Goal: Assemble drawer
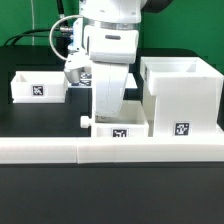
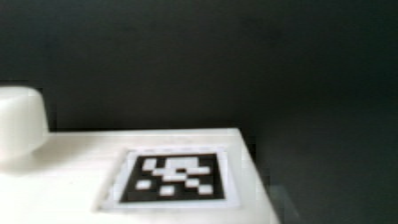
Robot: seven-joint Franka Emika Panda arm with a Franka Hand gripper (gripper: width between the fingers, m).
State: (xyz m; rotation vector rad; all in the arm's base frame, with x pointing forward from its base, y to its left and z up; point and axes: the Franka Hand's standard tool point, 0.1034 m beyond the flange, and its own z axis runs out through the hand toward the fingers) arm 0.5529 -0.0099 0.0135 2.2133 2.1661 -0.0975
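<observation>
Close under the wrist camera: middle tray (image 2: 80, 160), its tag (image 2: 178, 176) and knob (image 2: 16, 120) in view. Gripper (image 1: 108, 112) hangs directly over it, probably for a grasp; jaw width hidden, cannot tell. Tray sits against border bar (image 1: 60, 150), likely squared there. Housing (image 1: 181, 95) just beside, presumably its destination. Second tray (image 1: 35, 88) well apart.

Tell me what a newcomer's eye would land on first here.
The white arm dominates the centre of the exterior view, reaching down over the middle tray, whose knob points toward that view's left. The big boxy housing stands beside it on the exterior view's right, with the left tray farther back on the other side. In the wrist view, a black-and-white tag on white plastic stands out against a dark background.
</observation>
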